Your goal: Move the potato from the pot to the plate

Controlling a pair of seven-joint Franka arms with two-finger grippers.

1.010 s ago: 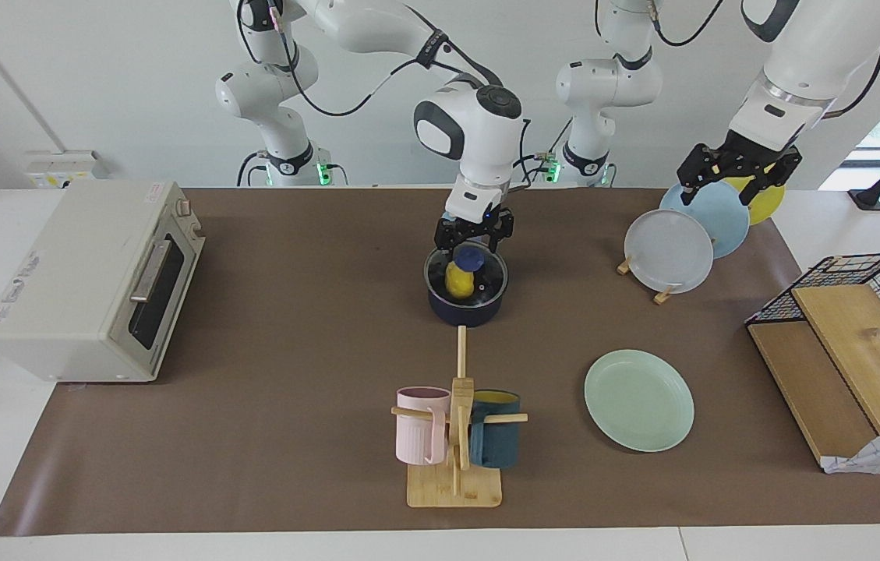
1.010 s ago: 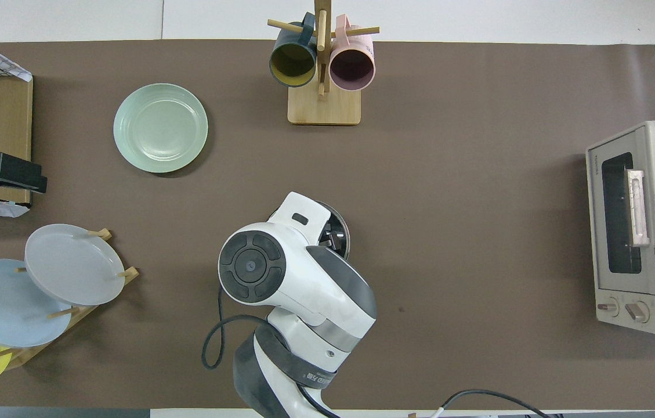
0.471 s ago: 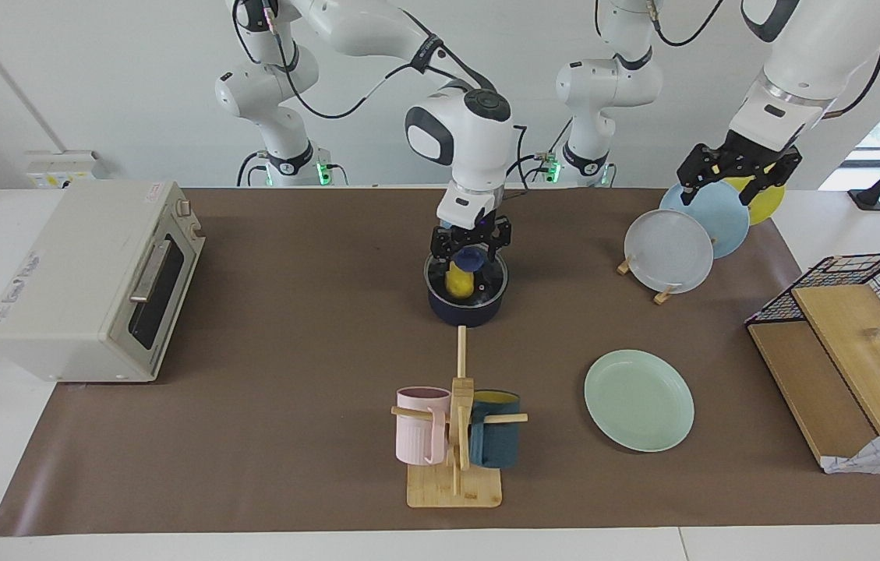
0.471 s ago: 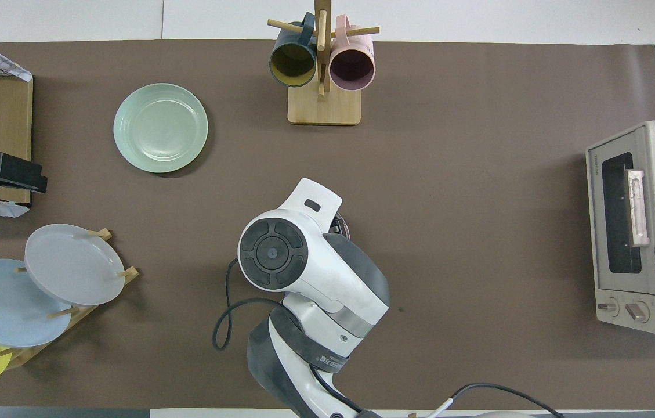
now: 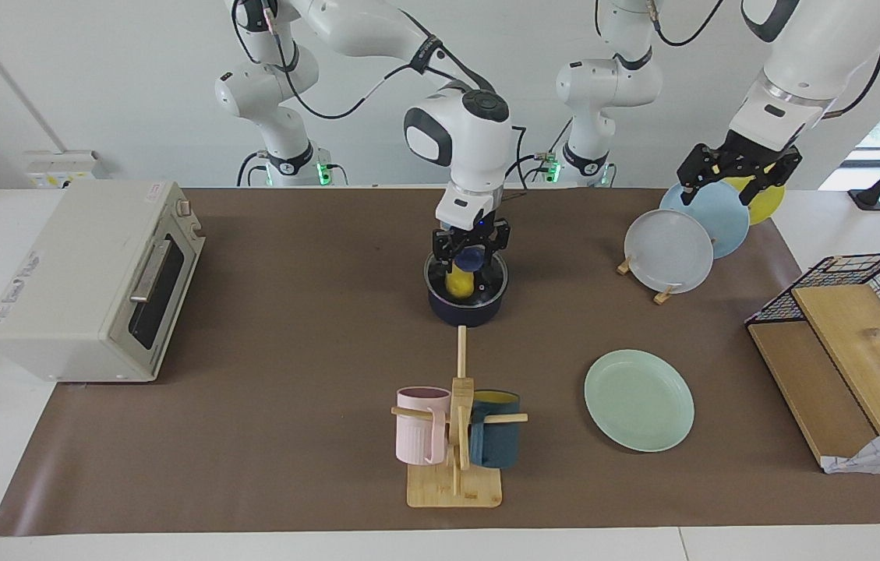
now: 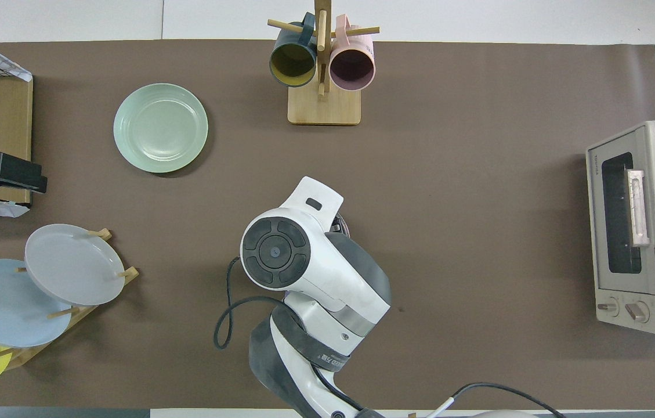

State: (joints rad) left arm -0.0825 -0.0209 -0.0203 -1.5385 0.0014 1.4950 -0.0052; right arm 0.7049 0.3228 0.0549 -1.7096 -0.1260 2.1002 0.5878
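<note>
The right pincer hangs over the pot, its fingers spread either side of the blue knob of the pot's glass lid, with the potato inside the pot (whether the fingers touch the knob cannot be told). The pot sits mid-worktop, nearer the robots than the mug rack. The plate lies bare toward the left arm's end. The left pincer waits over the plate rack, fingers spread.

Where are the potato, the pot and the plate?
potato [image 5: 459, 282], facing view, on its yellow body inside the pot.
pot [image 5: 464, 313], facing view, on its outer wall.
plate [image 6: 160, 128], overhead view, on its bare middle.
</note>
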